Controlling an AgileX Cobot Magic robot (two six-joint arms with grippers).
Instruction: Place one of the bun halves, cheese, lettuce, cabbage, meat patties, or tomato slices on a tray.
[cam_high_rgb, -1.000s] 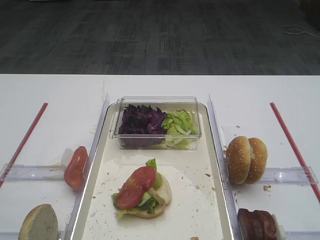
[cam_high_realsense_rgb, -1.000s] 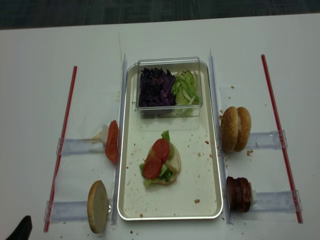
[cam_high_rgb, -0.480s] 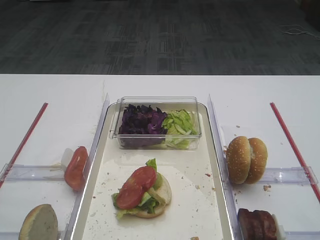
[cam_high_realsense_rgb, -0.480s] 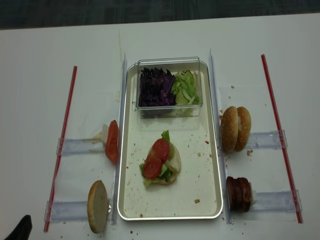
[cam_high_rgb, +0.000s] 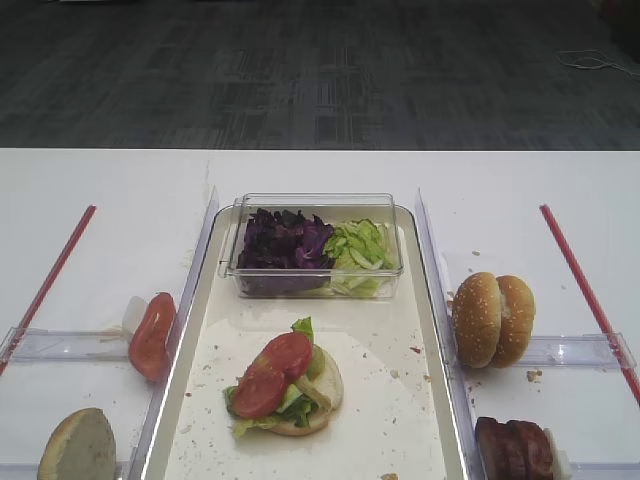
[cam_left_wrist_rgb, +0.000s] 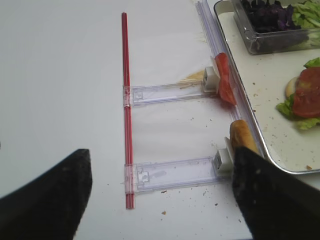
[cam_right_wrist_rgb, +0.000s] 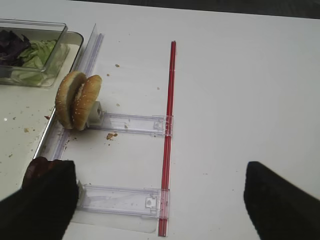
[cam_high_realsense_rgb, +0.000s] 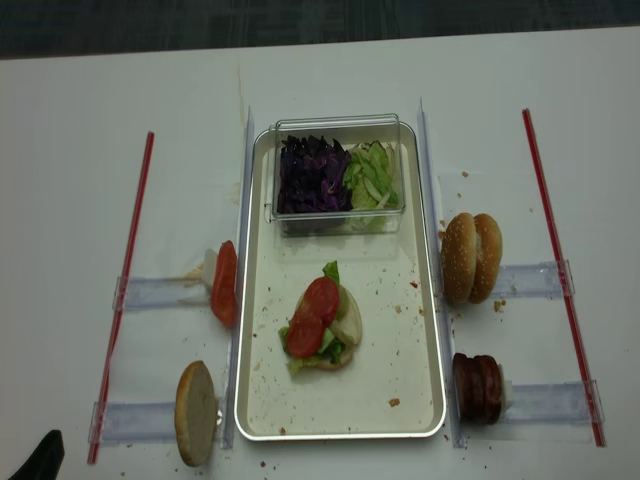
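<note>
1. Left gripper (cam_left_wrist_rgb: 160, 195) fingers (cam_left_wrist_rgb: 47, 200) spread wide, holding nothing; right gripper (cam_right_wrist_rgb: 155, 200) likewise.
2. Ahead and inward of the left fingers: tray (cam_high_realsense_rgb: 420, 345), two tomato slices (cam_high_realsense_rgb: 312, 317) stacked on one bun half.
3. No readable writing.

A white tabletop (cam_high_realsense_rgb: 80, 100) fills most of the room in front of me, with dark grey carpet (cam_high_rgb: 320, 70) beyond its far edge. Two thin red strips lie on it, one (cam_high_realsense_rgb: 122, 290) on the left side and one (cam_high_realsense_rgb: 560, 270) on the right, both running front to back. Clear plastic holders branch inward from each strip: two on the left (cam_high_realsense_rgb: 155, 292) (cam_high_realsense_rgb: 130, 420), two on the right (cam_high_realsense_rgb: 530, 278) (cam_high_realsense_rgb: 550, 400). A long clear rail (cam_right_wrist_rgb: 90, 47) runs along each side in the middle. A small clear plastic tub (cam_high_realsense_rgb: 335, 125) sits toward the far end. Brown crumbs (cam_right_wrist_rgb: 111, 135) are scattered about.
</note>
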